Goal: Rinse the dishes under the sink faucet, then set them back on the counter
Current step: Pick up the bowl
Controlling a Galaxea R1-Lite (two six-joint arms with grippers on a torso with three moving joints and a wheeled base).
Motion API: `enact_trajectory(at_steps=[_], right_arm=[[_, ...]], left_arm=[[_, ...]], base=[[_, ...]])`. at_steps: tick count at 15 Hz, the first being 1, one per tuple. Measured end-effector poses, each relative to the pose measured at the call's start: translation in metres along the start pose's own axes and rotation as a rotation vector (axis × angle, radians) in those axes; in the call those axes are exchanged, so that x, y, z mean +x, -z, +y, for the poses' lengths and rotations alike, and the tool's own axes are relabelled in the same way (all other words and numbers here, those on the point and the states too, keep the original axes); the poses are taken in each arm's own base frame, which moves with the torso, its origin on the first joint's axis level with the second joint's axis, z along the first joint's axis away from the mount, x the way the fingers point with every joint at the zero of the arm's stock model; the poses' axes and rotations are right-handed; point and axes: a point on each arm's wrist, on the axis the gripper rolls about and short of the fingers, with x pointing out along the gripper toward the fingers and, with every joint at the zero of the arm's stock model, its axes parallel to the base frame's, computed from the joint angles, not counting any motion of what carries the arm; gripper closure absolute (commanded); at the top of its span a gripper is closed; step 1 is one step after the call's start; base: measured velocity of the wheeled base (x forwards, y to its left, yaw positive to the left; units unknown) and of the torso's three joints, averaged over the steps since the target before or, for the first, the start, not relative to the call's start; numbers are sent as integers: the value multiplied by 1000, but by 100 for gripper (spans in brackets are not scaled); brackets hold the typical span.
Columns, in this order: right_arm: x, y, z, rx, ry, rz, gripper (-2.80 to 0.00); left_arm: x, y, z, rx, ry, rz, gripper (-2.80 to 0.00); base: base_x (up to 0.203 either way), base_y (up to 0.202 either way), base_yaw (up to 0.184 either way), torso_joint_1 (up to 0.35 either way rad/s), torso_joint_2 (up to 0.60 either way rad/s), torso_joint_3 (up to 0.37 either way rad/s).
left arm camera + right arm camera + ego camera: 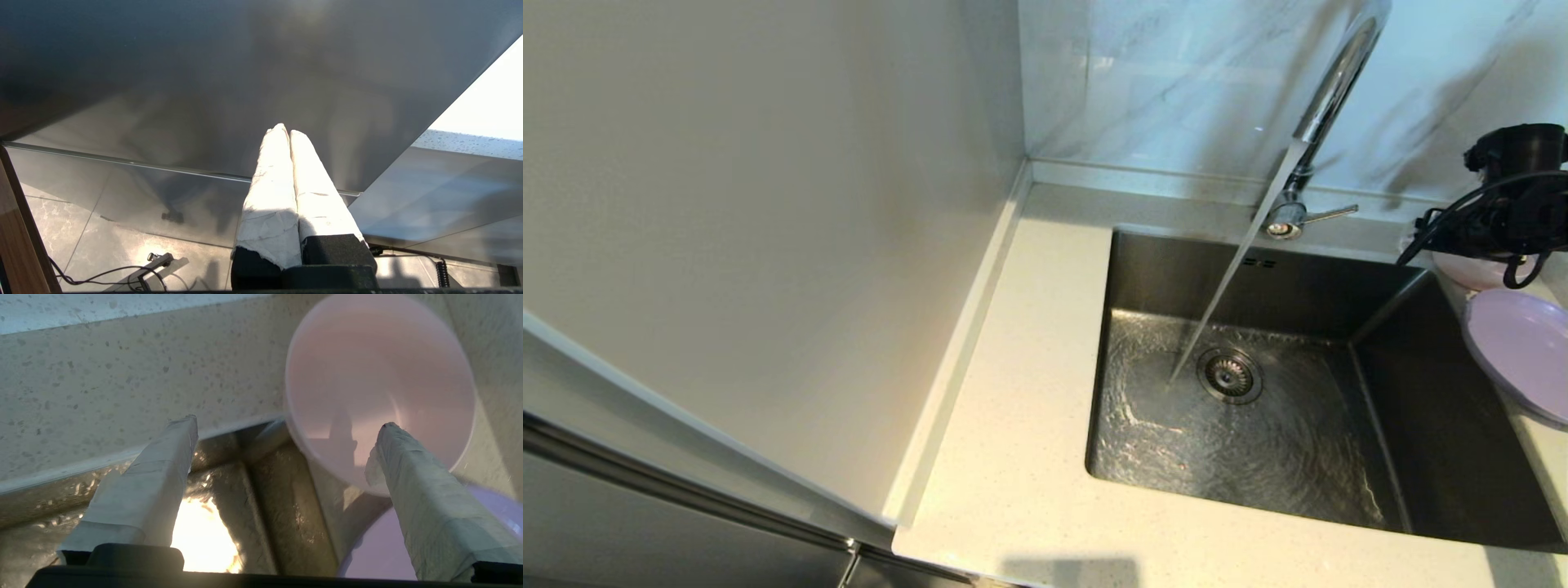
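Scene: I am steering the robot at a kitchen sink (1339,286) where the faucet (1331,90) runs hard, its stream striking the steel floor just beside the round strainer drain (1230,375).

Dishes: the pale pink bowl (380,388) and the lilac plate (1521,351) both sit on the worktop (1021,457) to the right of the basin. The bowl is nearer the back edge. The two overlap in my right wrist view, but I cannot tell whether they touch. The plate's rim hangs slightly over the sink's right edge.

Right tool: the right tool (286,428) hovers at the sink's far right corner with its taped fingers (163,465) spread wide and nothing between them. One finger shows over the basin corner, the other lines up with the bowl's near rim. I cannot tell whether it touches.

Left tool: the left tool (284,132) is parked raised, away from the sink, its wrapped fingers pressed together on nothing.

Stage: I judge this the approach to the first pick. Neither dish looks rinsed yet.

Handling: the bowl looks like thin plastic, so light, stiff enough to pinch, unlikely to break, but smooth and slippery once wet. I would take it at the rim, one finger inside the wall and one outside.

Risk: a light bowl may skid or tip if a finger nudges it before closing, and the strong stream could push it about in a loose grip.
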Motion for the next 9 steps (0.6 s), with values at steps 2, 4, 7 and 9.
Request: enact_trajectory(at_steps=[2,4,7,9], right_arm=[[4,0,-5,-55,-8,-6,-280],[10,-1,-9,-77,-2,-31,-280],[18,4,-14,-78,34,-22,-280],[23,8,-15,-82,70,-17,-280]], left_arm=[[0,0,0,0,0,0,0],[0,0,0,0,0,0,0],[0,0,0,0,1,0,0],[0,0,0,0,1,0,0]], base=[[0,0,0,0,0,0],[0,0,0,0,0,0],[0,0,0,0,0,0],[0,0,0,0,0,0]])
